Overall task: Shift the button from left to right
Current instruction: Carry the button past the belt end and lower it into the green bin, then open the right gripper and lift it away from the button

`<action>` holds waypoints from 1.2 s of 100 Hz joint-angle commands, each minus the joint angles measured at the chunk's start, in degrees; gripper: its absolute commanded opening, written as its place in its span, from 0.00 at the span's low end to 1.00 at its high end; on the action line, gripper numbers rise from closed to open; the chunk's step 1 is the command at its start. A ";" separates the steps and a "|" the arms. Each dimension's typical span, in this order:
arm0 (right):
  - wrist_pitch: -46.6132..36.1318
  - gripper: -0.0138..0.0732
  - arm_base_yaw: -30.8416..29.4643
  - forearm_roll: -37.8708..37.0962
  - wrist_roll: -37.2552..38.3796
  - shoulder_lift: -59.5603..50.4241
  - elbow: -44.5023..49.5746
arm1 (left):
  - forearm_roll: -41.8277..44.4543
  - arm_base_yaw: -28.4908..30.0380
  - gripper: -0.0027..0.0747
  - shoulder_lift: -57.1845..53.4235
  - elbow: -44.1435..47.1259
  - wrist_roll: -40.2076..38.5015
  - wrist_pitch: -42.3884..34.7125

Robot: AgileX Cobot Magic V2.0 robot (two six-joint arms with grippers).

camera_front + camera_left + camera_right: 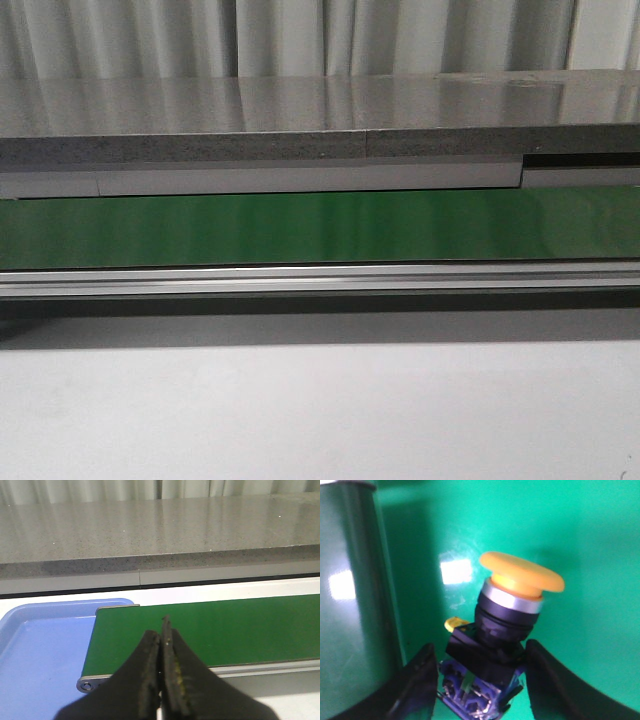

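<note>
Looking forward over the white worktop [320, 410]: a green conveyor belt [320, 228] runs across the frame, with an aluminium side rail [320, 278] along its near edge and a grey speckled stone counter [300, 115] behind it, pale curtains [300, 35] further back. Neither arm nor the button shows in this view. Left wrist view: left claw [163, 645] has its black fingers [150, 680] pressed flat together, nothing between them, hanging above the end of the green belt. A blue tray [35, 645] sits just beside that belt end, its rim touching or nearly touching the belt's edge, and the belt's end roller cap [86, 685] shows at the corner. Same grey counter runs behind. Right wrist view: right claw [480, 680] is spread to about the width of the button [505, 625], one black finger [417, 685] on each side of the blue-and-black contact block. Whether the pads actually press on the block I cannot tell. Button is tilted, yellow-orange mushroom cap pointing up and away from the claw, silver ring and black collar under it, a small yellow tab at the block's edge. It sits over a bright green surface [580, 535], with a darker green wall [350, 605] alongside carrying glare spots.
</note>
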 commanded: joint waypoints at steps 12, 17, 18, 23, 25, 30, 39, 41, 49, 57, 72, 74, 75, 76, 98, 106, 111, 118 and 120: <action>-0.07 0.35 -0.13 0.53 -0.83 -2.01 -1.93 | -0.88 -0.48 0.01 0.48 -1.59 0.11 -4.38; -0.38 0.35 -0.07 0.53 -0.83 -2.01 -1.93 | -0.88 -0.48 0.01 0.48 -1.59 0.11 -4.38; -0.41 0.35 -0.07 0.53 -0.83 -2.01 -1.93 | -0.88 -0.48 0.01 0.48 -1.59 0.11 -4.38; -0.62 0.37 -0.07 0.53 -0.83 -2.01 -1.93 | -0.88 -0.48 0.01 0.48 -1.59 0.11 -4.38; -0.65 0.39 -0.07 0.53 -0.83 -2.01 -1.93 | -0.88 -0.48 0.01 0.48 -1.59 0.11 -4.38; -0.65 0.44 -0.07 0.53 -0.83 -2.01 -1.93 | -0.88 -0.48 0.01 0.48 -1.59 0.11 -4.38; -0.65 0.58 -0.07 0.53 -0.83 -2.01 -1.93 | -0.88 -0.48 0.01 0.48 -1.59 0.11 -4.38; -0.65 0.61 -0.07 0.53 -0.83 -2.01 -1.93 | -0.88 -0.48 0.01 0.48 -1.59 0.11 -4.38; -0.93 0.70 -0.07 0.53 -0.83 -2.01 -1.93 | -0.88 -0.48 0.01 0.48 -1.59 0.11 -4.38; -1.14 0.71 -0.07 0.53 -0.72 -2.01 -1.93 | -0.88 -0.48 0.01 0.48 -1.59 0.11 -4.38; -1.27 0.71 -0.07 0.53 0.50 -2.14 -1.93 | -0.88 -0.48 0.01 0.48 -1.59 0.11 -4.38; -1.36 0.71 -0.07 0.53 0.91 -2.22 -1.93 | -0.88 -0.48 0.01 0.48 -1.59 0.11 -4.38; -1.41 0.71 -0.07 0.53 0.91 -2.30 -1.93 | -0.88 -0.48 0.01 0.48 -1.59 0.11 -4.38; -1.46 0.71 -0.07 0.53 1.11 -2.36 -1.93 | -0.88 -0.48 0.01 0.48 -1.59 0.11 -4.38; -4.43 0.71 0.30 1.37 4.02 -6.46 -1.93 | -0.88 -0.48 0.01 0.48 -1.59 0.11 -4.38; -5.69 0.71 1.13 4.06 4.02 -8.83 -1.93 | -0.88 -0.48 0.01 0.48 -1.59 0.11 -4.38; -6.45 0.71 2.05 5.38 3.96 -10.22 -1.93 | -0.88 -0.48 0.01 0.48 -1.59 0.11 -4.38; -7.59 0.71 4.02 6.01 3.96 -12.24 -1.93 | -0.88 -0.48 0.01 0.48 -1.59 0.11 -4.38; -7.97 0.71 4.75 6.01 3.96 -12.85 -1.93 | -0.88 -0.48 0.01 0.48 -1.59 0.11 -4.38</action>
